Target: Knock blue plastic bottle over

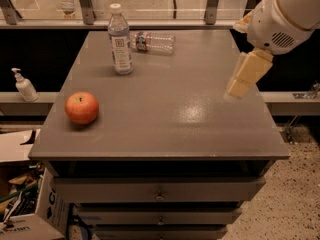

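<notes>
— Where is the gripper?

— The gripper (239, 88) hangs over the right side of the table (165, 129), near the right edge. It points down and to the left from the white arm (285, 14), which comes in from the upper right corner. It is apart from everything that sits on the table.

— Is it spread or closed?

— It is spread. It shows only as a pale yellow block.

— And the blue plastic bottle?

— The blue plastic bottle (120, 41) stands upright near the back left of the table top, white cap up. Its pale label has a small dark square that faces the camera. The bottle is well apart from the gripper, on the other side of the table.

— Is anything close to it?

— A second bottle (152, 41) lies on its side just behind it and to its right, along the back edge. This one is clear with a red-and-blue label. Whether the two bottles touch cannot be told.

— What else is there?

— A red apple (82, 107) sits on the front left part of the table, well apart from both bottles. Below the top are drawers (159, 190), and the upper one has a small knob in the middle. On a lower ledge to the left stands a white pump bottle (22, 85). A cardboard box (20, 219) is at the lower left, on the floor.
</notes>
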Action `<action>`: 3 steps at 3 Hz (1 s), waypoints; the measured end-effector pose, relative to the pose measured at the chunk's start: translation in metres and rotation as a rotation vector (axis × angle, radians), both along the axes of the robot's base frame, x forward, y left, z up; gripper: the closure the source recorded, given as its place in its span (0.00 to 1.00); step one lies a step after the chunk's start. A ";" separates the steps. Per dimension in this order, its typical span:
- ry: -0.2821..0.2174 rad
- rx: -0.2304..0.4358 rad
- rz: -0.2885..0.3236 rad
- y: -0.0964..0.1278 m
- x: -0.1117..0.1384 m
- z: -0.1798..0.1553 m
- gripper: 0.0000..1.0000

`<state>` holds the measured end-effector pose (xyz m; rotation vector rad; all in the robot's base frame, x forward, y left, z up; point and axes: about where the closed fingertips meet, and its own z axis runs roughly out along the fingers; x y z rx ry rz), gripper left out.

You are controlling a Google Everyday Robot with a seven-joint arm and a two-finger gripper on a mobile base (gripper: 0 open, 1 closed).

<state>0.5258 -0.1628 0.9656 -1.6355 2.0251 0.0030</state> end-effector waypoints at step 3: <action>0.057 0.264 -0.009 0.027 0.115 -0.055 0.00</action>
